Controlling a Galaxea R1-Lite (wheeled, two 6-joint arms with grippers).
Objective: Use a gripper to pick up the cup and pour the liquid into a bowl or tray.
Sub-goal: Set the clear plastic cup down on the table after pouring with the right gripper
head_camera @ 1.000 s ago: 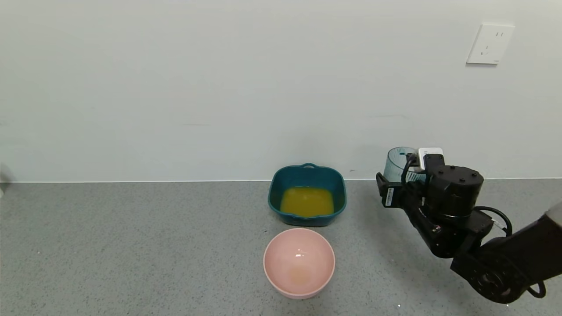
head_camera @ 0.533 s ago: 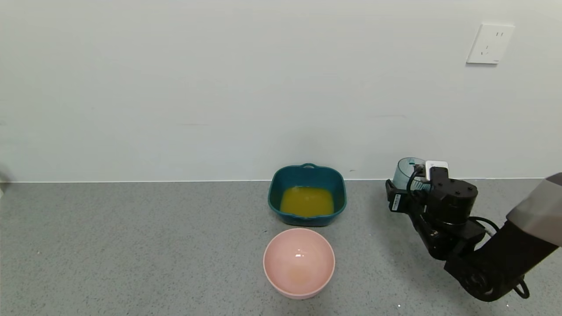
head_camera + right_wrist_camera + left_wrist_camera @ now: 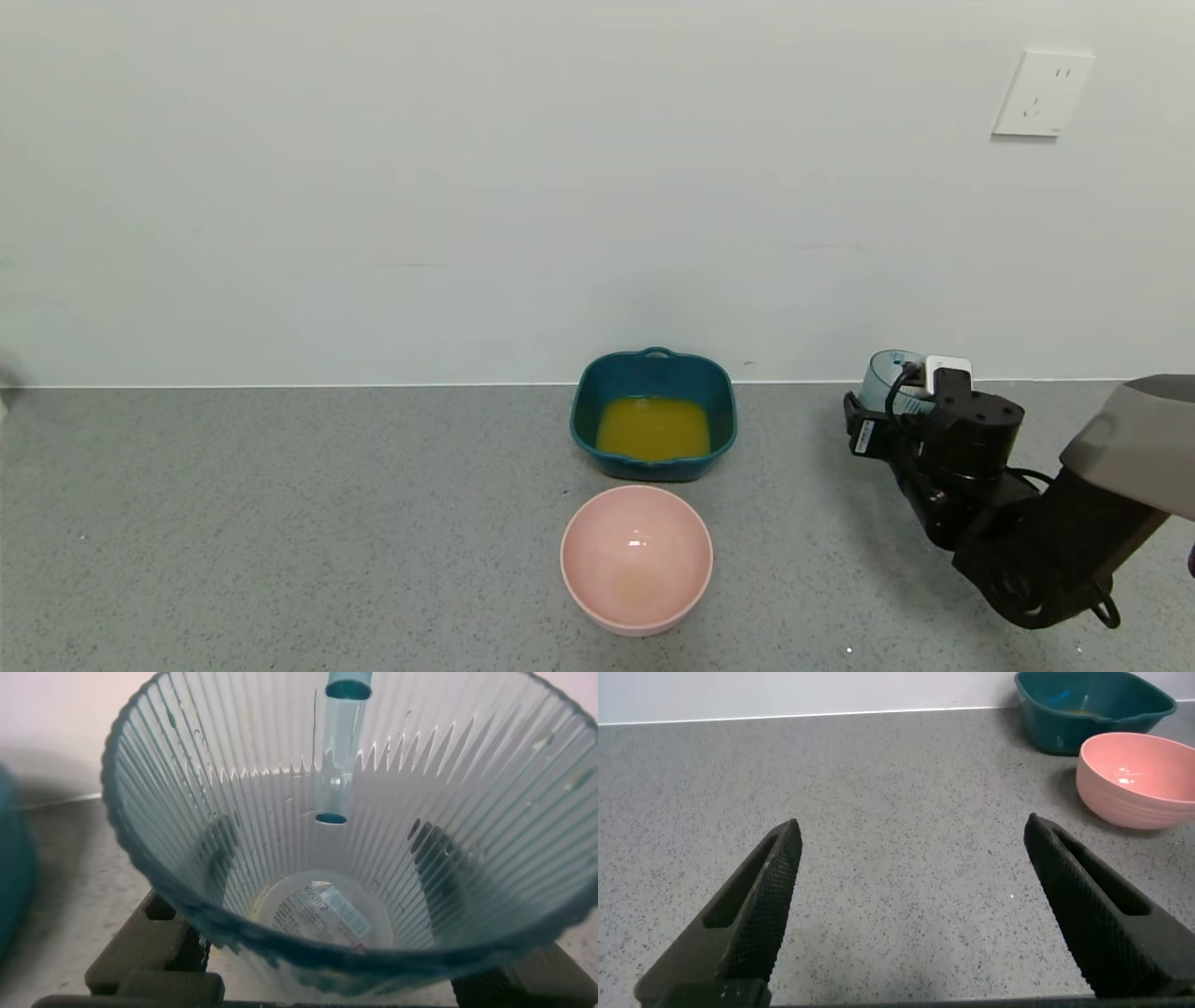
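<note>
Right gripper carried cup lower and farther right, apparently near counter now.

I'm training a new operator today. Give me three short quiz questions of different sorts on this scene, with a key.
1. True or false: the cup is full of liquid.
2. Which holds the liquid: A the teal tray, B the pink bowl, C the cup?
3. Fill in: the right gripper is shut on the ____.

Key: 1 false, it is empty. 2 A. 3 cup. The left gripper hangs open above the counter.
</note>
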